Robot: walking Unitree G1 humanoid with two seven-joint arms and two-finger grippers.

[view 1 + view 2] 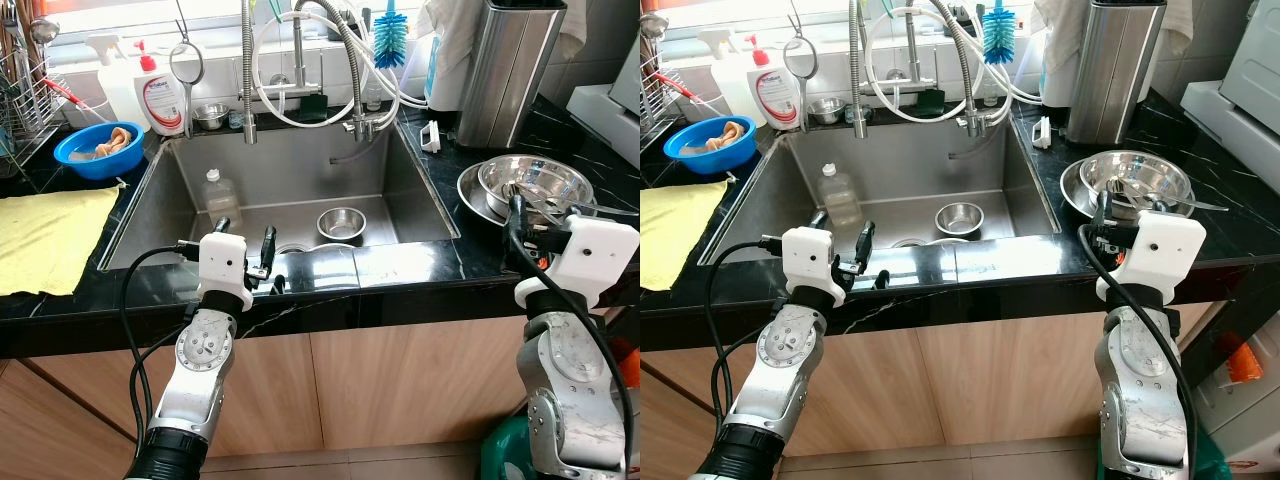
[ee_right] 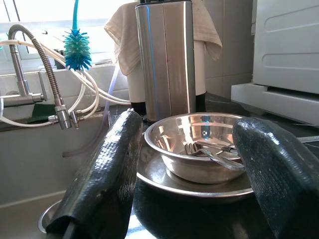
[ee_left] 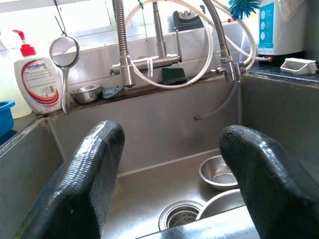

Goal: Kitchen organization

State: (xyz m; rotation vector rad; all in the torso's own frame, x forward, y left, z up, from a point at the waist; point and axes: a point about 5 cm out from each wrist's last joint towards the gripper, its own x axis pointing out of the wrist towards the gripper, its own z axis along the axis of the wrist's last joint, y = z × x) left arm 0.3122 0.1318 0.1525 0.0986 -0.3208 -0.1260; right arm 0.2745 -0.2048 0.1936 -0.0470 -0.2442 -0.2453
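My left gripper hovers open over the front rim of the steel sink, with nothing between its fingers. In the basin are a small steel bowl and a clear plastic bottle standing upright. My right gripper stands open over the right counter, pointing at a steel bowl that holds cutlery and rests on a steel plate. Neither gripper touches anything.
A blue bowl, a soap dispenser and a dish rack stand at the back left. A yellow cloth covers the left counter. A tall steel canister, hoses and a blue bottle brush crowd the back.
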